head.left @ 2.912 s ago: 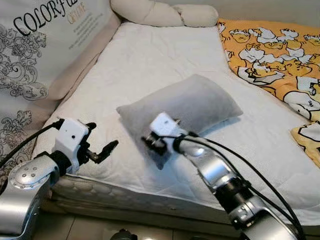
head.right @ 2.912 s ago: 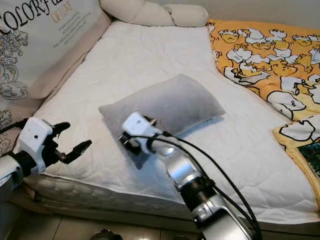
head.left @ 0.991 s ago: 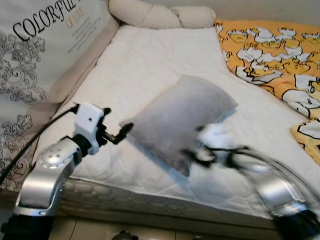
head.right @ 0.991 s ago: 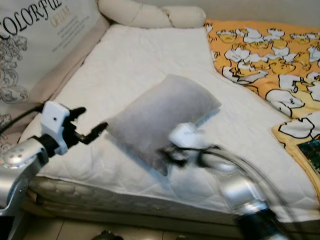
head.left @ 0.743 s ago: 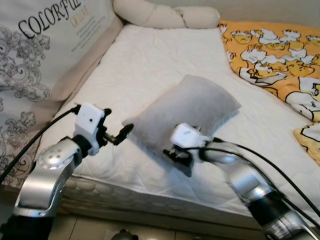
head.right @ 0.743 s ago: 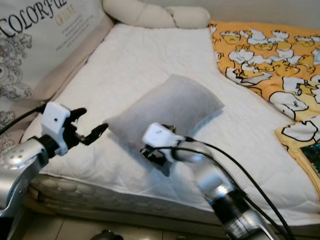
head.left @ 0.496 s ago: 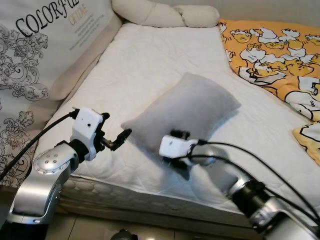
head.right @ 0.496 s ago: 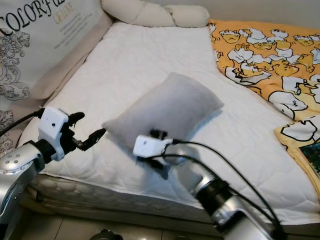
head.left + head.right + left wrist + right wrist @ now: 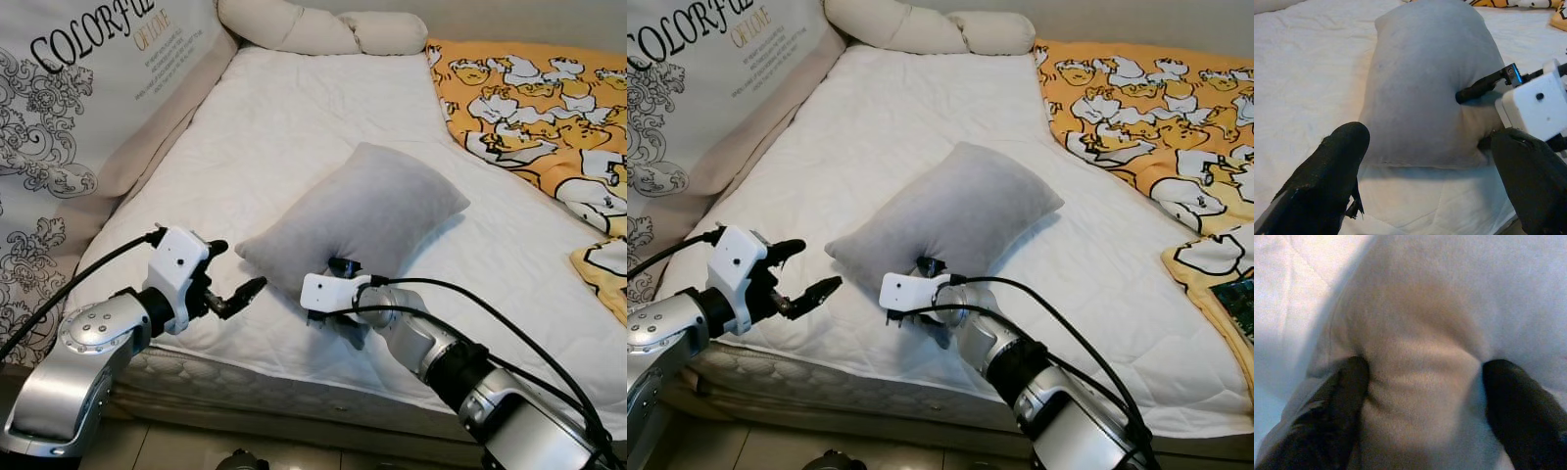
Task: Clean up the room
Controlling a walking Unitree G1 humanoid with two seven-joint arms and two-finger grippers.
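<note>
Pillow [image 9: 360,223] is lying on the white mattress [image 9: 294,117], its long axis running from the near corner diagonally away toward the orange blanket [image 9: 534,108]. Right gripper [image 9: 1420,401] is pinching that near corner between its fingers, forearm stretching low across the bed edge. Left gripper [image 9: 235,289] is hovering just beside the same end, fingers spread wide, empty.

We see two silver arms with rounded, shiny joints. Each wrist carries a white boxy block, and thin black cables loop from these blocks back along the arms. The left gripper [image 9: 233,294] has two long black fingers, matte and blunt-tipped. The right gripper [image 9: 338,294] is black too; a dark screw dots its white block.
</note>
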